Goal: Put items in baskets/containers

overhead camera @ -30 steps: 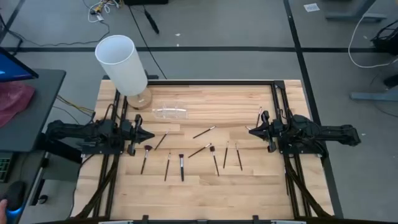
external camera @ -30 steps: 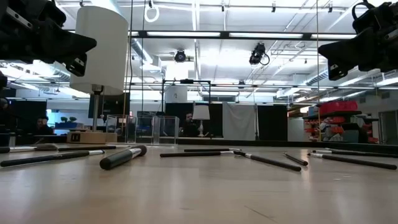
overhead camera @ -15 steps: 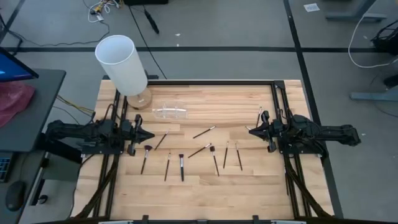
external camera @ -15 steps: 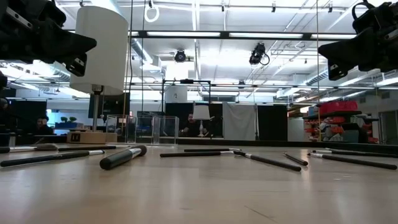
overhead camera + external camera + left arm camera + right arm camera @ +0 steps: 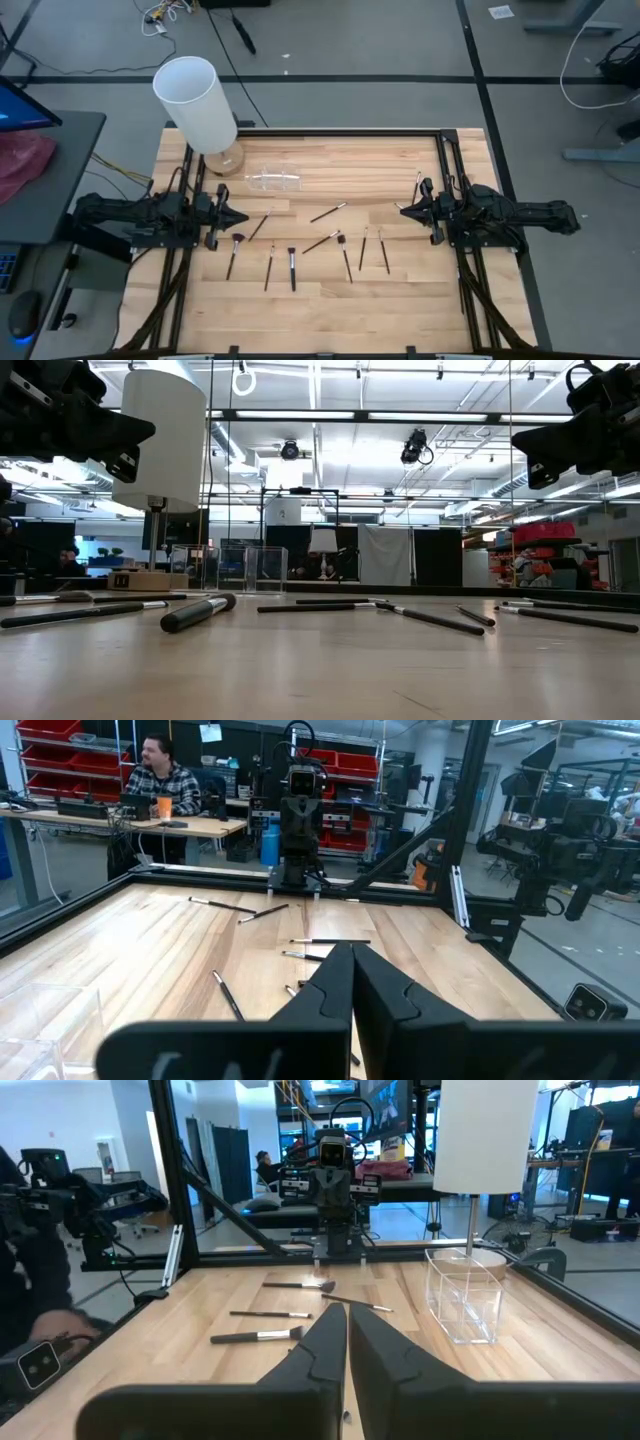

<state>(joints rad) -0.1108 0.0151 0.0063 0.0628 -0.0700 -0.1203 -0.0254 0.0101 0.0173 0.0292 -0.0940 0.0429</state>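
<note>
Both arms are dark, boxy and jointed; the left gripper point(image 5: 236, 217) and the right gripper point(image 5: 404, 210) have black, tapering fingers.

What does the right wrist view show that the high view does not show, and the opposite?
Only the right wrist view shows the clear holder as an empty open box, and a person seated beyond the table. Only the high view shows both arms whole and the wooden table's complete outline. Both show brushes lying loose, the white cylinder, and both grippers shut.

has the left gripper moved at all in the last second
No. In the high view the left gripper sits at the same spot beside the lamp's wooden base as before, fingers shut, above the table's left edge.
</note>
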